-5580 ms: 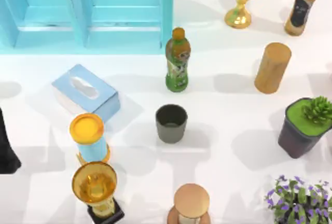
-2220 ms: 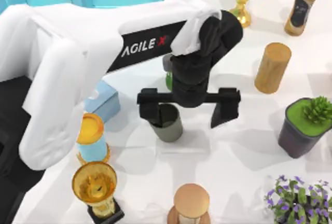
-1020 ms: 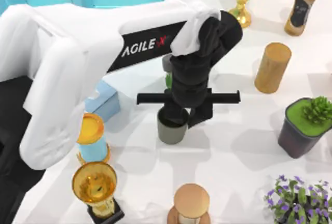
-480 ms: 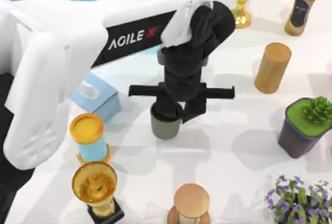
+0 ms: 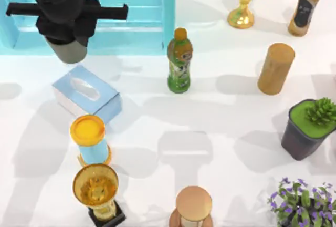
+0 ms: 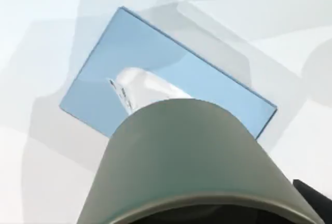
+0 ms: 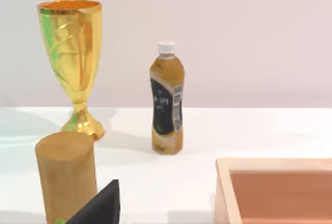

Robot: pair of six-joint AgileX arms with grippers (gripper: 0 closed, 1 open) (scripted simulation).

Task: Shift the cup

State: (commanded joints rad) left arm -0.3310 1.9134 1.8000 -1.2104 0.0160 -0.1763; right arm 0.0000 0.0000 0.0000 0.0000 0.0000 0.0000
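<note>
The cup (image 5: 66, 52) is held in the jaws of the left gripper (image 5: 62, 30), lifted clear of the bench (image 5: 210, 127) at the far left of the top view, in front of the light blue shelf unit (image 5: 131, 22). In the left wrist view the cup (image 6: 192, 156) is seen from above its side wall, with the blue tissue box (image 6: 166, 73) lying directly beneath it on the bench. The jaws are narrow, clamped on the cup's rim area; the exact finger contact is hidden by the gripper body.

Risks judged from here:
- If the cup is lowered straight down, it is likely set on the tissue box (image 5: 86, 93) or on its edge, and may tip.
- The grip looks to be taken high on a slightly tapered, matte wall, so a slip is possible if the arm is swung fast.
- The shelf unit is close behind the gripper's crossbar; a move backward may cause a knock.
- The blue cylinder with orange lid (image 5: 89, 137) and the gold trophy (image 5: 97, 190) stand near the front left, so a low path forward may clip them.

The right arm is parked at the right, a dark corner of its gripper (image 7: 98, 206) seen near the wooden cylinder (image 7: 66, 175).
</note>
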